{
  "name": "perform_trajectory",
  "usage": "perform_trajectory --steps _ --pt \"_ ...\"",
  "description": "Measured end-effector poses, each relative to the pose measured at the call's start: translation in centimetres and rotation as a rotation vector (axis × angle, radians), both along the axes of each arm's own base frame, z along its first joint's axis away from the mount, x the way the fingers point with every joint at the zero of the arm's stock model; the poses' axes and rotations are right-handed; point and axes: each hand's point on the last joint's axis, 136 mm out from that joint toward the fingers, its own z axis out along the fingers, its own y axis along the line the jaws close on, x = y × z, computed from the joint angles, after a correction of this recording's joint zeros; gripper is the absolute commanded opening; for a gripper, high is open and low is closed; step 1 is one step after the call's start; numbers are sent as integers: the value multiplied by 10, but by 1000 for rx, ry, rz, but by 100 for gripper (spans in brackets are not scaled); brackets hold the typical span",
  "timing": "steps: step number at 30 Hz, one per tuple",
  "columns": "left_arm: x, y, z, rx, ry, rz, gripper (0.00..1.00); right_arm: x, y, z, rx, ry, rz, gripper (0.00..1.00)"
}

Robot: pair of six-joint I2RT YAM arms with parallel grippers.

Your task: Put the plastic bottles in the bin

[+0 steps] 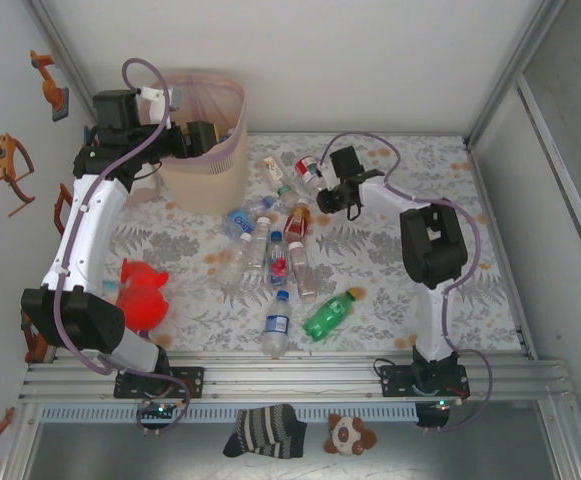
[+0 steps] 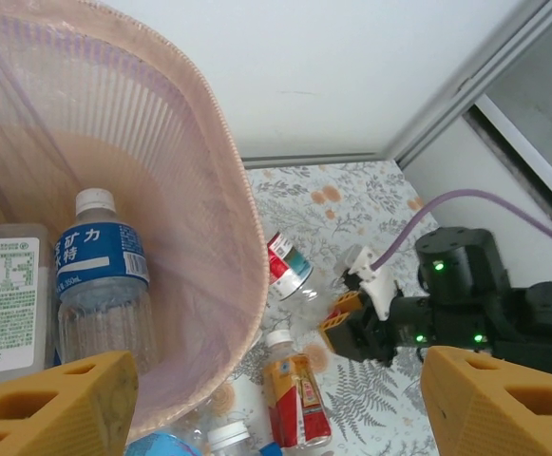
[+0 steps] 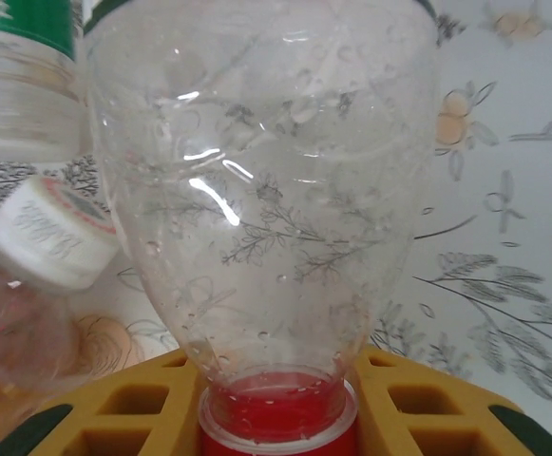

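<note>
The clear red-capped bottle (image 3: 266, 190) is being gripped at its neck by the right gripper (image 3: 277, 418), whose fingers are being held closed just above the red cap. A slip is being risked here. Only the narrow neck is being clamped while the wide body is being left to stick out ahead of the gripper, so a swing or twist could be provoked on lifting.

A white-capped bottle (image 3: 52, 233) is lying just left of this gripper, against or very near the held one. A green-labelled bottle (image 3: 19, 57) is lying ahead and to the left. Either could be dragged or rolled along.

The bin (image 1: 205, 185) is standing well off to the left of the right gripper. The left gripper (image 2: 276, 408) is being held wide open directly over it, with nothing between its fingers. A clash of arms is being invited if the bottle is carried there before that space is cleared.

The held bottle is being seen as thin, transparent and seemingly empty, with droplets clinging inside and the floral desk (image 3: 504, 237) showing through it. Whether it is being lifted off the desk cannot be told. Below the left gripper, a blue-labelled bottle (image 2: 100, 275) is already lying inside the bin.
</note>
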Motion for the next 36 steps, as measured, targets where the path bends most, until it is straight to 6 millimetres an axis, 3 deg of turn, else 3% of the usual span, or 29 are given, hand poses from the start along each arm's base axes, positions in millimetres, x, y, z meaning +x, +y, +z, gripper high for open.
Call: perform_trajectory --steps 8,15,22,28,36 --pt "-9 -4 9 36 -39 -69 81 -22 -17 80 -69 -215 121 26" --pt "-22 -11 17 62 -75 -159 83 -42 -24 114 -261 -395 353 25" --pt "-43 -29 11 119 -89 -278 85 -67 -7 140 -487 -581 655 20" --pt "-66 -62 0 209 -76 -437 88 -85 9 181 -634 -782 842 18" --pt "-88 -101 -35 301 35 -635 93 -111 32 223 -757 -986 1007 15"
